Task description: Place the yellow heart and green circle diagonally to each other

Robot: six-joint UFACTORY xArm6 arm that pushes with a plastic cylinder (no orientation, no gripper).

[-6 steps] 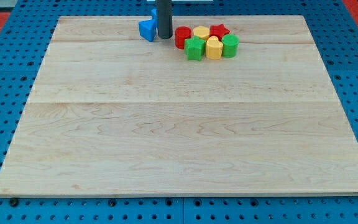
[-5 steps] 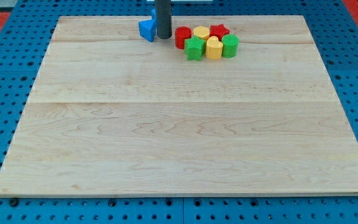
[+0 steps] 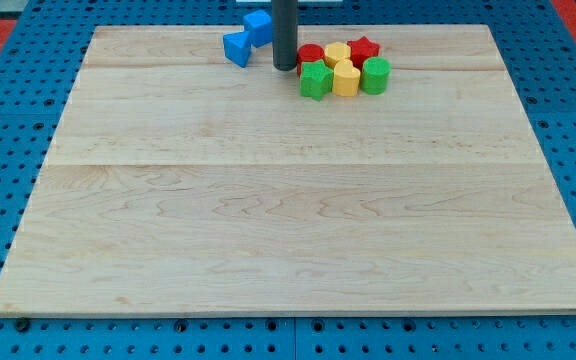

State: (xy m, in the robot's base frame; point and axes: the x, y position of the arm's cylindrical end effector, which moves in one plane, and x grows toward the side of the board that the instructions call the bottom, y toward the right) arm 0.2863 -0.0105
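Note:
The yellow heart (image 3: 345, 78) sits in a tight cluster near the view's top, right of centre. The green circle (image 3: 375, 75) touches it on its right. A green star (image 3: 315, 79) is on the heart's left. Behind them are a red cylinder (image 3: 310, 55), a yellow hexagon-like block (image 3: 337, 53) and a red star (image 3: 364, 48). My tip (image 3: 285, 67) stands at the cluster's left edge, against the red cylinder and just left of the green star.
Two blue blocks lie left of the rod: one (image 3: 236, 47) on the board and one (image 3: 258, 25) at the board's top edge (image 3: 168, 28). The wooden board rests on a blue pegboard surface.
My tip moved to the right, from beside the blue block to the red cylinder. The cluster shifted slightly right. The second blue block is now uncovered.

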